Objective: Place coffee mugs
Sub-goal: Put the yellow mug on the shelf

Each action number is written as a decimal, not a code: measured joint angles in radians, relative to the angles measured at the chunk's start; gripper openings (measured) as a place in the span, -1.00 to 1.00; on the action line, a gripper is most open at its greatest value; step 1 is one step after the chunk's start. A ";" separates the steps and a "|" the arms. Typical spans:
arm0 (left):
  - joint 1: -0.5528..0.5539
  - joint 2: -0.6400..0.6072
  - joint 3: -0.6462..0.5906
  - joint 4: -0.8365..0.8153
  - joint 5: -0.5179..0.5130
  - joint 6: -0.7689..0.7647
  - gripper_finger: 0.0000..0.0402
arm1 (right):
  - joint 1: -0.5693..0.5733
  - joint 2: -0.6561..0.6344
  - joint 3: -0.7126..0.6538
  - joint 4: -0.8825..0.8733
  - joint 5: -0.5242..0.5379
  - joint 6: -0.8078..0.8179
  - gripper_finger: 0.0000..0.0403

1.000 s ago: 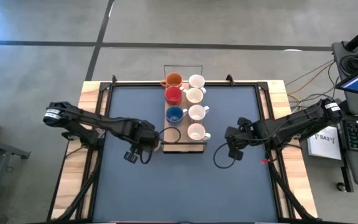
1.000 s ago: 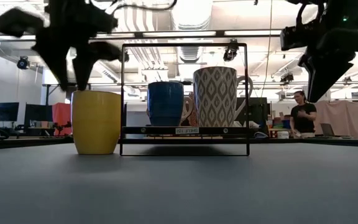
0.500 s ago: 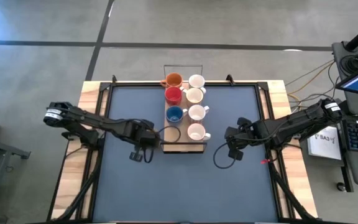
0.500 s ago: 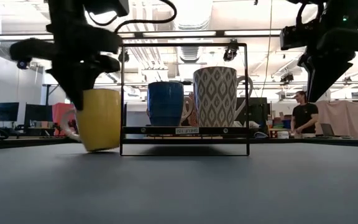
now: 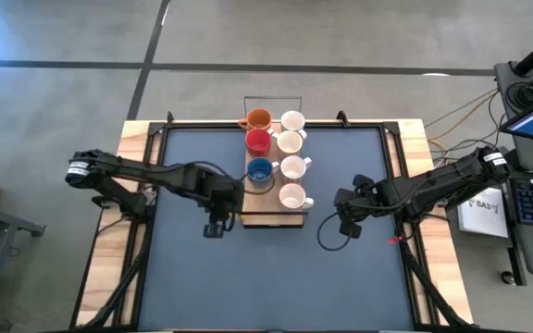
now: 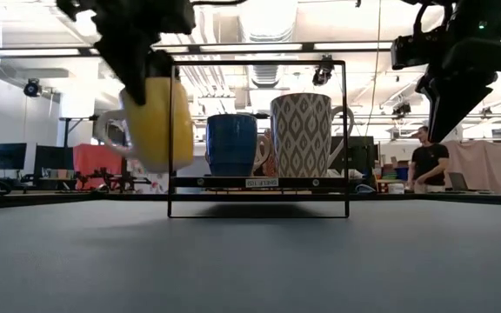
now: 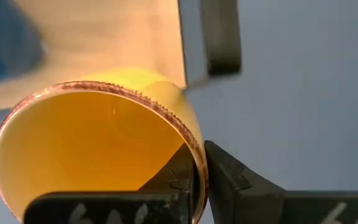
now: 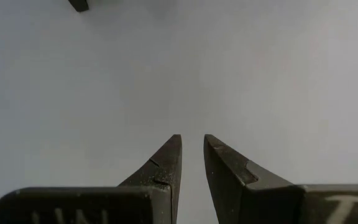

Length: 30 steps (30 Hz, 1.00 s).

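1. Left gripper [image 7: 199, 180] pinches the yellow mug [image 6: 156, 122] by its rim, lifted off the table [image 6: 250, 261], tilted beside the rack [image 6: 259, 184]
2. Right gripper [image 8: 191, 155] hovers narrowly parted, empty, well apart

no legible text, small label [image 6: 258, 183] on rack front unreadable

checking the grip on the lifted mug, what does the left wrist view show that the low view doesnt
Only the left wrist view: the left claw pinching the yellow mug's rim, one finger inside, one outside.

Only the low view: the mug tilted and clear of the table, beside the rack with the blue mug and patterned mug; the right claw hangs above.

Both: the yellow mug held.
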 joint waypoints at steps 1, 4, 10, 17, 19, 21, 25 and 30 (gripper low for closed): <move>0.005 0.000 0.013 -0.002 -0.002 0.007 -0.96 | 0.000 0.000 0.000 0.001 0.000 0.000 -0.71; 0.023 0.003 0.051 0.001 -0.004 0.034 -0.97 | 0.000 0.000 0.000 0.003 0.000 0.000 -0.71; 0.046 0.065 0.121 -0.010 -0.004 0.106 -0.97 | 0.000 0.000 0.000 0.011 0.000 -0.047 -0.71; 0.048 0.219 0.239 -0.128 0.002 0.243 -0.97 | 0.000 0.000 -0.001 0.024 0.000 -0.063 -0.71; 0.051 0.255 0.268 -0.162 0.003 0.271 -0.96 | 0.000 0.000 -0.003 0.030 0.000 -0.063 -0.71; 0.051 0.276 0.291 -0.174 0.003 0.288 -0.96 | 0.000 0.000 -0.007 0.036 -0.001 -0.064 -0.71; 0.049 0.297 0.316 -0.159 0.004 0.302 -0.96 | 0.000 0.000 -0.018 0.038 -0.001 -0.069 -0.71; 0.050 0.297 0.336 -0.158 0.002 0.304 -0.96 | 0.000 0.000 -0.045 0.044 -0.001 -0.081 -0.71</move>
